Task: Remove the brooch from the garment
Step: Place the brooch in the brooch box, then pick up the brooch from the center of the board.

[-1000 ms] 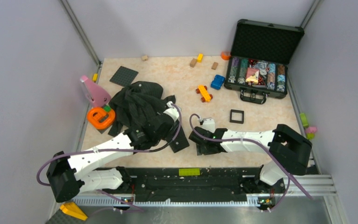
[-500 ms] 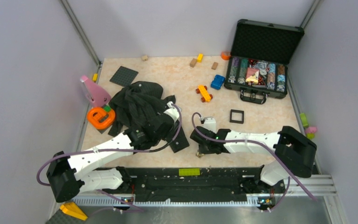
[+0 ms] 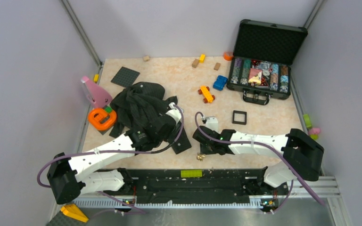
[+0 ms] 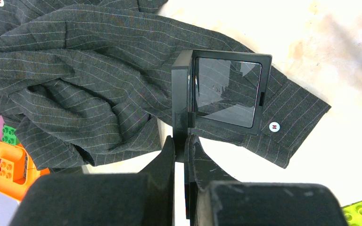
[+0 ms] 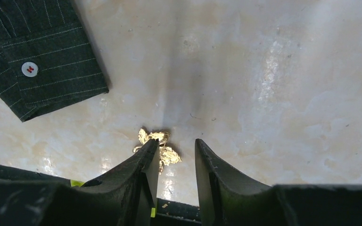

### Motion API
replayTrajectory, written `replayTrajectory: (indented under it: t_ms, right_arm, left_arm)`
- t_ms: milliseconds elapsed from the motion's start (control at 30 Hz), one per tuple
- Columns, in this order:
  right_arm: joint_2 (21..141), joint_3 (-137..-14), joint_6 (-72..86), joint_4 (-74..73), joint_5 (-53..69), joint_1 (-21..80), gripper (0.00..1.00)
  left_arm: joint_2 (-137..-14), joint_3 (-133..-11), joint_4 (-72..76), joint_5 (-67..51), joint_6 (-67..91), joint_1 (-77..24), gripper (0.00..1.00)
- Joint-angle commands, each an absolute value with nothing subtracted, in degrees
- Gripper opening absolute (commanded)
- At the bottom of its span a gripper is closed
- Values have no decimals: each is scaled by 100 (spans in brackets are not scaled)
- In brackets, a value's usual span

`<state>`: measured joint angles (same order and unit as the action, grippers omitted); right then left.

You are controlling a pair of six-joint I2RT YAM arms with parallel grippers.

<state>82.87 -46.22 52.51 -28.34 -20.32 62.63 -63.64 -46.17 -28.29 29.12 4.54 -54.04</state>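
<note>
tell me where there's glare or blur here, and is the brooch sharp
Right wrist: brooch sharp and glinting, pale glare streaks on the table. Left wrist: the box window reflects light, and the left gripper below it is soft. Top: even light, the brooch only a speck.

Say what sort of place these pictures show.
Probably a robotics lab test cell: white-and-black robot arms bolted to a black base rail, plain grey walls boxing in a beige marble-patterned tabletop, scattered small toy blocks.
</note>
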Motion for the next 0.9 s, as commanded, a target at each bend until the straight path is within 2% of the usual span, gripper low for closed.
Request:
replayTrajectory:
  t_ms: [0,100,533,600,733,767,867]
  right_arm:
    - [8363,-4886,5209,-2655,-1824,6369,33]
    - [8452,-4902,5227,-2576,-1817,6369,29]
    - [9016,-5097,5289,-2800,-1807,6407,23]
    - [9018,-5074,5303,-2839,-1758,6405,16]
    - [9030,-5012,5329,-2832,-1686,6407,14]
    - [9030,-4999,5333,-2817,-1675,6402,9]
    - [8946,-4961,5350,-2769,-1697,6405,1]
  left_arm:
    - [-6266,-4852,-2751,2852,443,-5379,0]
    - [-6273,-4857,-2747,2831,432,-5379,0]
    - [-6249,-4820,-2733,2790,432,-5379,0]
    - [-6249,-4815,-2725,2794,425,-5379,0]
    - [-6264,-4801,-2700,2782,424,-5379,0]
    - [-6266,-4804,-2698,2786,424,-5379,0]
    - [-6264,-4799,-2706,2770,428,-5379,0]
